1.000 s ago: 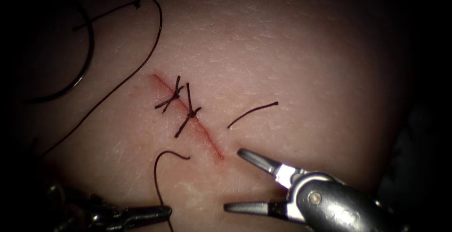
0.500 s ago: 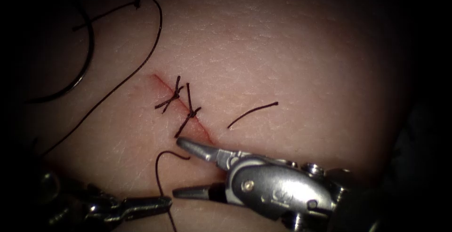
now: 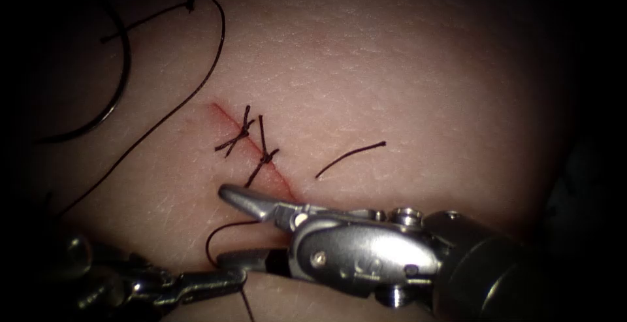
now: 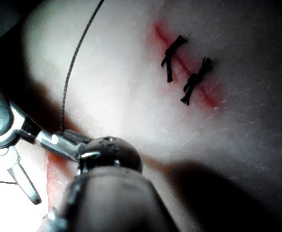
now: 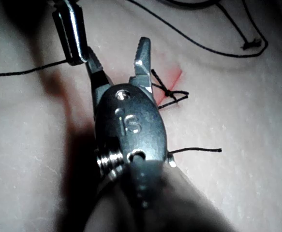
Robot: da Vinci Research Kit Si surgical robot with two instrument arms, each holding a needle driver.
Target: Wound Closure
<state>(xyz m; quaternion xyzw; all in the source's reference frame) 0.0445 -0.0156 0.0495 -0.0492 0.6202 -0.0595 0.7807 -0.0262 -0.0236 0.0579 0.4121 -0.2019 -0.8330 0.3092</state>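
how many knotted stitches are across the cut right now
2. The upper stitch crosses the cut near its top end; the lower stitch sits just below it. The right tool hides no others.

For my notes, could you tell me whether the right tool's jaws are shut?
No, the right tool has its jaws spread wide beside the cut, holding nothing.

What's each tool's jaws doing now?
Left tool: jaws shut on the thread.
Right tool: jaws open, holding nothing.

The right tool [image 3: 238,227] is shiny, smooth grey metal, and the left tool [image 3: 215,283] just beside it is darker, shiny metal. The tissue [image 3: 405,87] under them looks soft, pale and finely wrinkled. The thread [image 3: 215,48] is thin, dark and matt.
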